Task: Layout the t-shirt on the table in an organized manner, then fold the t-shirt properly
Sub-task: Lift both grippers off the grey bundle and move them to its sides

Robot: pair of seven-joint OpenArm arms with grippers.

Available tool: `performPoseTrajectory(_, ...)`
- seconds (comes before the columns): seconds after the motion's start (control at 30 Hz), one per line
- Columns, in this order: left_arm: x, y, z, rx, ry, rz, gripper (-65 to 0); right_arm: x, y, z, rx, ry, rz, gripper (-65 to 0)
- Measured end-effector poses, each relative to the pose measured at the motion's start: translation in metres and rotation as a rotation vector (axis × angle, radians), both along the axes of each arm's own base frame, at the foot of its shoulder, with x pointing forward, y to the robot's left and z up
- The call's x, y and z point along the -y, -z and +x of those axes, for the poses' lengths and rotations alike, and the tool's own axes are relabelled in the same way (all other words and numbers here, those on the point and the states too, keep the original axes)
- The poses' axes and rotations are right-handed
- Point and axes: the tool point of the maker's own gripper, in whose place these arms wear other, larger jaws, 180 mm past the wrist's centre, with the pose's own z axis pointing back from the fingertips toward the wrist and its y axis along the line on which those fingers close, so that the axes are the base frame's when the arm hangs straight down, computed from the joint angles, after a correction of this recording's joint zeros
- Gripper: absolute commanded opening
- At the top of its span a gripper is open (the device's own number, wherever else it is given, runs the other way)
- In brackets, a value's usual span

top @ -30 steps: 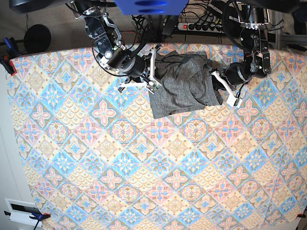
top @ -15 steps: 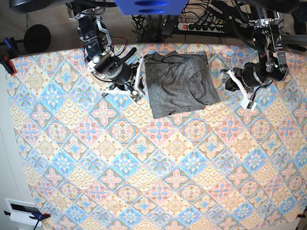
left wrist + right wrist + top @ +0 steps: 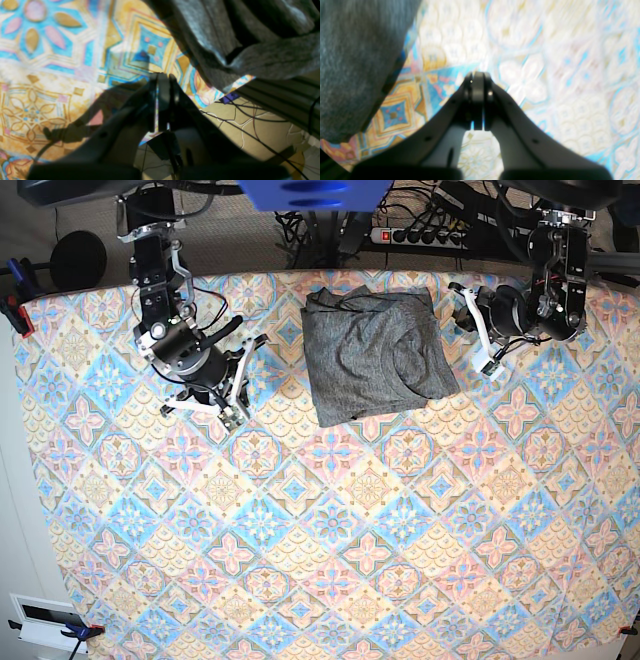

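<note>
The table [image 3: 330, 540] fills nearly the whole base view, its cloth of blue, pink and cream diamond tiles running out to every edge; only that view shows the full spread and the tangle of cables [image 3: 420, 225] and the power strip [image 3: 415, 235] beyond the far edge. The t-shirt [image 3: 375, 355] lies near the far edge, a little right of centre in the base view, folded into a compact, roughly rectangular grey bundle with a few creases and an uneven upper left corner.

The right gripper [image 3: 240, 385] sits left of the garment in the base view, well apart from it, high over bare cloth. The left gripper [image 3: 478, 330] sits on the other side, just beside the bundle's right edge without touching it.

The wrist views add what the overhead one cannot resolve. From the right wrist, the right gripper [image 3: 477, 75] has its jaws pressed together on nothing, and the grey knit [image 3: 352, 62] fills the upper left corner, apart from the fingertips; the far cloth is blurred. From the left wrist, the left gripper [image 3: 161, 76] is likewise closed and empty, hanging over the table's edge, with folded layers of the shirt [image 3: 225, 42] at upper right and the floor [image 3: 250, 127] with thin cables below.
</note>
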Motion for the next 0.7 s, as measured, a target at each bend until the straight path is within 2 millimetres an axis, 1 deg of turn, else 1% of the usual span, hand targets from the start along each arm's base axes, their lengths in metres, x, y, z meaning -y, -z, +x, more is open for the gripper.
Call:
performPoseTrajectory(0.07, -0.003, 0.0, 0.002, 0.004, -0.005, 0.011, -65.0, 0.006, 0.006, -0.006, -0.019, 0.003, -0.024, -65.0)
performPoseTrajectory(0.13, 0.004, -0.002, 0.007, 0.016, -0.009, -0.007, -65.0, 0.009, 0.012, -0.012, -0.044, -0.001, -0.041, -65.0)
performPoseTrajectory(0.2, 0.01, -0.004, 0.016, 0.041, -0.018, -0.024, -65.0, 0.009, 0.012, -0.014, -0.042, -0.005, -0.037, -65.0)
performPoseTrajectory(0.3, 0.005, 0.0, 0.022, 0.059, -0.029, 0.038, -65.0, 0.008, 0.025, -0.031, -0.087, -0.007, -0.035, -65.0)
performPoseTrajectory(0.33, 0.006, 0.003, 0.021, 0.055, -0.035, 0.056, -65.0, 0.005, 0.032, -0.041, -0.115, -0.023, -0.044, -65.0)
performPoseTrajectory(0.4, 0.011, 0.006, 0.022, 0.055, -0.042, 0.066, -65.0, -0.007, 0.043, -0.058, -0.161, -0.067, -0.044, -65.0)
performPoseTrajectory(0.5, 0.021, 0.007, 0.027, 0.074, -0.05, 0.047, -65.0, -0.019, 0.051, -0.068, -0.188, -0.117, -0.029, -65.0)
performPoseTrajectory(0.6, 0.015, 0.005, 0.033, 0.081, -0.052, 0.083, -65.0, -0.024, 0.064, -0.079, -0.227, -0.146, -0.052, -65.0)
performPoseTrajectory(0.7, 0.019, 0.001, 0.04, 0.104, -0.055, 0.059, -65.0, -0.037, 0.066, -0.087, -0.241, -0.191, -0.042, -65.0)
